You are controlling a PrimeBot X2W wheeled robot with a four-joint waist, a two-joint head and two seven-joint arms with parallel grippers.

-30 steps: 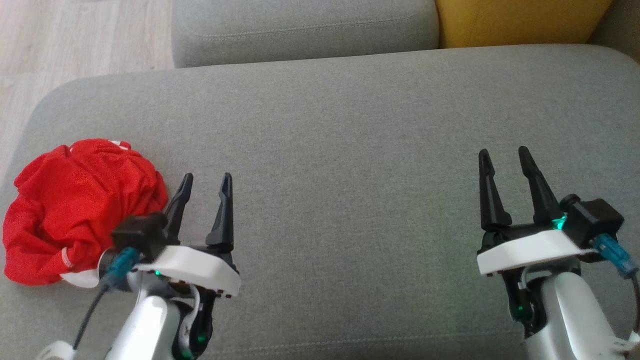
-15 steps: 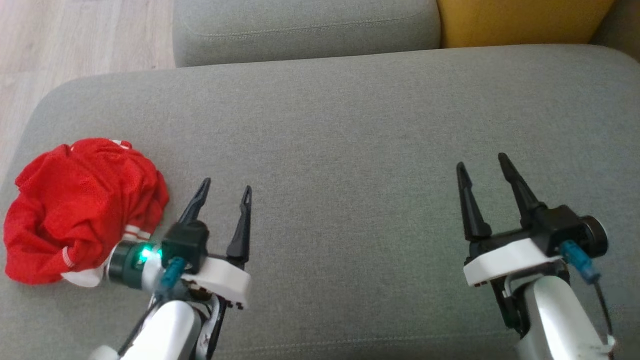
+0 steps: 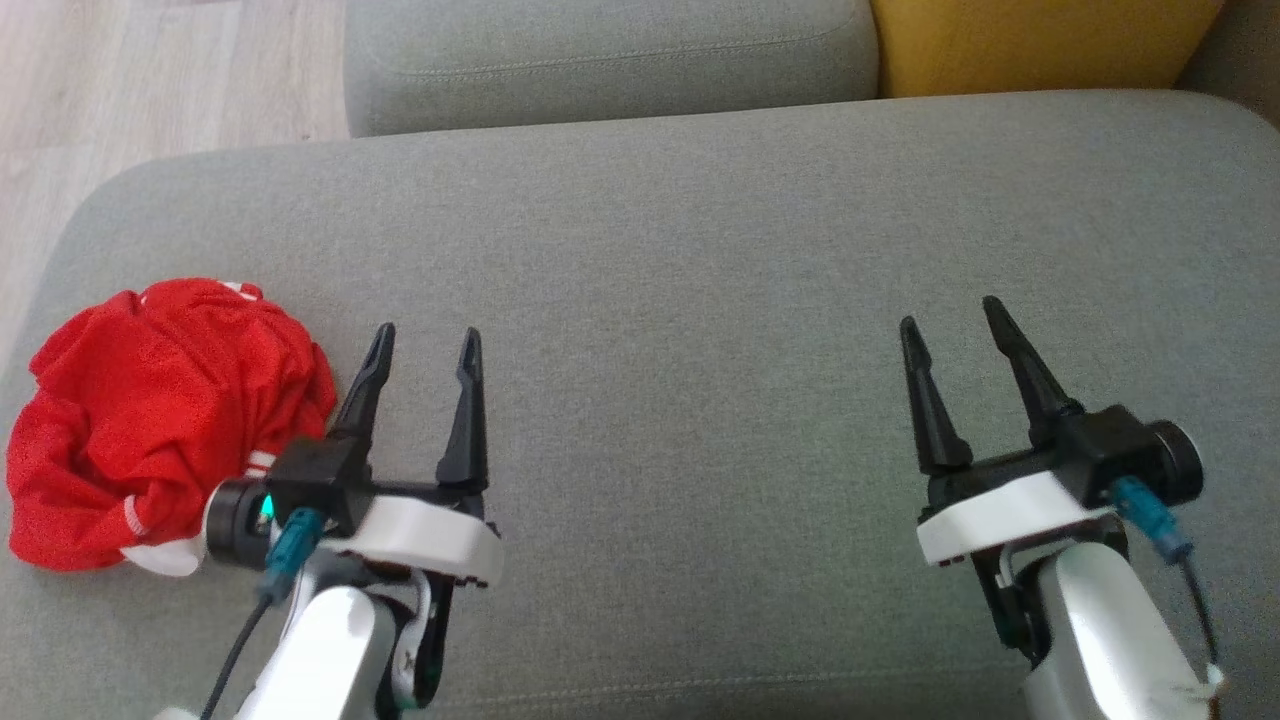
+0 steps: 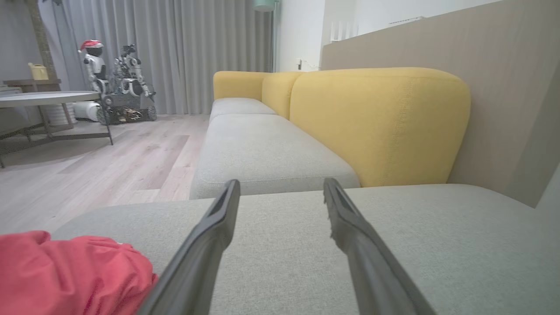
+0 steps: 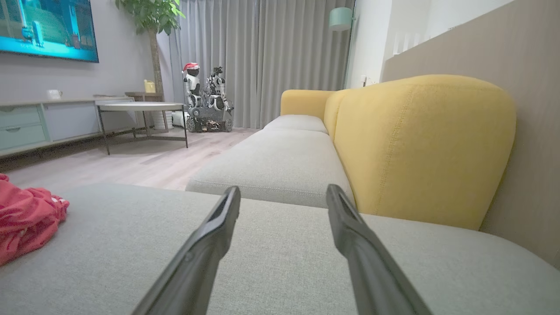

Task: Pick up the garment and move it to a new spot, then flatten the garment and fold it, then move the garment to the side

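Red garment [image 3: 160, 420] lay bunched at the left end of the sofa [image 3: 700, 300]; left gripper [image 3: 428, 331] sat just beside it, jaws spread, empty; right gripper [image 3: 948, 311] stood well apart, also wide and empty.

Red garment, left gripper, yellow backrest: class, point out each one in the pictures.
red garment [image 3: 160, 420], head view, middle of the crumpled heap
left gripper [image 3: 428, 331], head view, midway between its open fingertips
yellow backrest [image 4: 376, 122], left wrist view, its front face

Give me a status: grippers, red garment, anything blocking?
Copy: left gripper open, empty; right gripper open, empty. Crumpled red garment on grey sofa cushion, beside left gripper. Nothing blocking.
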